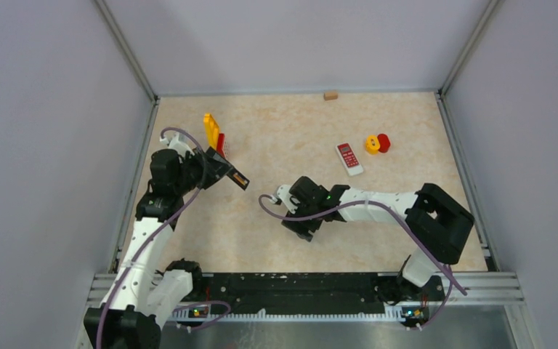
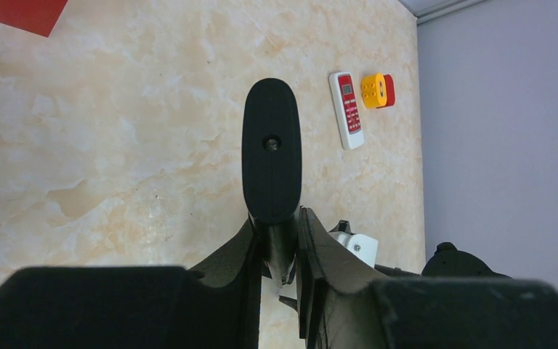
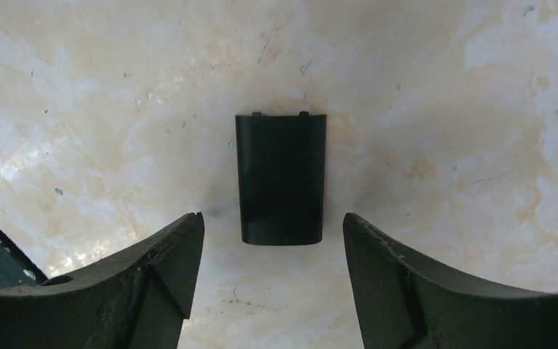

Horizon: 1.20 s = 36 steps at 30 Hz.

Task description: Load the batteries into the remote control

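Left pincer [image 2: 283,254] clenched on black remote [image 2: 271,145], which juts past its tips. Right pincer [image 3: 272,222] released; black cover [image 3: 281,178] lies flat below, between its fingers.

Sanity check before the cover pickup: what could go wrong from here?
1. The black cover lies flat on the table between the fingers of the open right gripper. It looks thin, so it may skid away rather than get pinched.
2. The left gripper is shut on one end of the black remote, most of which sticks out. Pressing the cover on could twist it in the grip.
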Tool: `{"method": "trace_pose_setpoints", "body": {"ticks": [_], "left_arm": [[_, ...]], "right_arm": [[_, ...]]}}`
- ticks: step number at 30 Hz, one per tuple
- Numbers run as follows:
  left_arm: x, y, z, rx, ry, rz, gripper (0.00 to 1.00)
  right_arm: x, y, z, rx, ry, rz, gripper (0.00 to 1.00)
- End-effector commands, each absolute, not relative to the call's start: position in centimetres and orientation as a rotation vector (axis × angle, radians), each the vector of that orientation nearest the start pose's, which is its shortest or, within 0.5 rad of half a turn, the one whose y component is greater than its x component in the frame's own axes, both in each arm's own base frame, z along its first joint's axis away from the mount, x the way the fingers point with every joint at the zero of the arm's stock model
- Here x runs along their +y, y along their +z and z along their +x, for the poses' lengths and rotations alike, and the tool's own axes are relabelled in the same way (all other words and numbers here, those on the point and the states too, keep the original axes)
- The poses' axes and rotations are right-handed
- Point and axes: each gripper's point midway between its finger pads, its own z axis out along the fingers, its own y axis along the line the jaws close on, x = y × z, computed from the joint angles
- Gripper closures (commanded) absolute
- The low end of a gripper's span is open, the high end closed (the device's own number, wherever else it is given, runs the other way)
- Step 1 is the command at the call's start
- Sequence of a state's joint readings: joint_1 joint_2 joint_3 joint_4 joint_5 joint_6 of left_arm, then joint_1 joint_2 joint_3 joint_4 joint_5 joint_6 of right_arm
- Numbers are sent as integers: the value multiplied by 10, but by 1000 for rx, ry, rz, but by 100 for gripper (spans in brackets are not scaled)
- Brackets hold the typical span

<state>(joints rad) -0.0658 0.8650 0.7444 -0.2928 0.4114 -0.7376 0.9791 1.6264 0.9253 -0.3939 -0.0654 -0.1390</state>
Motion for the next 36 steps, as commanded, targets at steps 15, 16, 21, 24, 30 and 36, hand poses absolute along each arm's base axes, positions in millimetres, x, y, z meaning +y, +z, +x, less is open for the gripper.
{"method": "trace_pose_setpoints", "body": {"ticks": [15, 16, 21, 24, 30, 36], "left_arm": [[-122, 252, 287, 1958, -984, -341, 100], [-122, 252, 287, 1958, -986, -340, 100], [-123, 252, 287, 1960, -996, -339, 100], [-124, 251, 286, 1962, -1001, -339, 100], [-127, 253, 286, 1959, -1023, -327, 100], [-144, 264, 279, 1903, -1160, -212, 100]], "right_arm": [[288, 24, 183, 2353, 316, -1519, 44], [288, 23, 184, 2359, 307, -1515, 44], [289, 27, 196, 2343, 255, -1450, 57], [295, 40, 208, 2285, 250, -1377, 66], [310, 74, 217, 2162, 335, -1277, 73], [333, 143, 217, 1977, 541, -1131, 74]]}}
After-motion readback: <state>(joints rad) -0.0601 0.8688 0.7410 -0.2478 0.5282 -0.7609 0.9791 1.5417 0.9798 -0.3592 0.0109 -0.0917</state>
